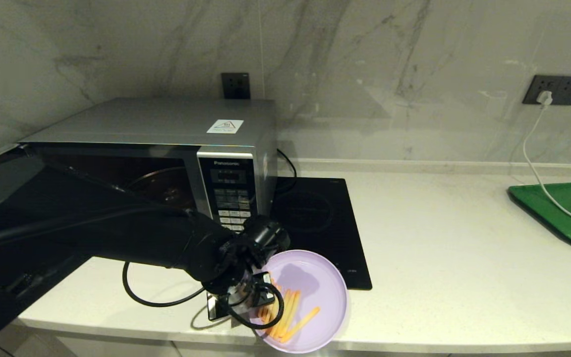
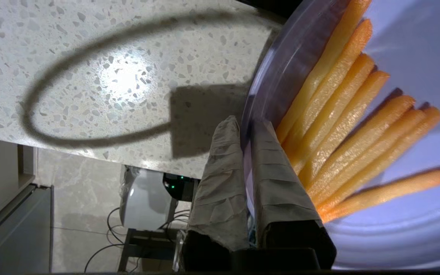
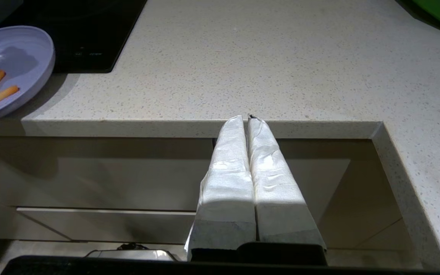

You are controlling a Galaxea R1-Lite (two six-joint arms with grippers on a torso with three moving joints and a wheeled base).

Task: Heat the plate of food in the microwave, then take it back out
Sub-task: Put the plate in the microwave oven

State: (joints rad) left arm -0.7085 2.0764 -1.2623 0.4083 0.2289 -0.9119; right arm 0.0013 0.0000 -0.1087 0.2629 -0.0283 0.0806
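left gripper (image 2: pixel 245 131): jaws clenched on plate (image 1: pixel 315 277) rim, tilted before microwave (image 1: pixel 166 148), open for loading
right gripper (image 3: pixel 247 120): clenched empty, off counter (image 3: pixel 243 68) edge

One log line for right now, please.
left gripper: shut on plate of food rim, near counter edge | microwave: door open | right gripper: shut, idle below counter
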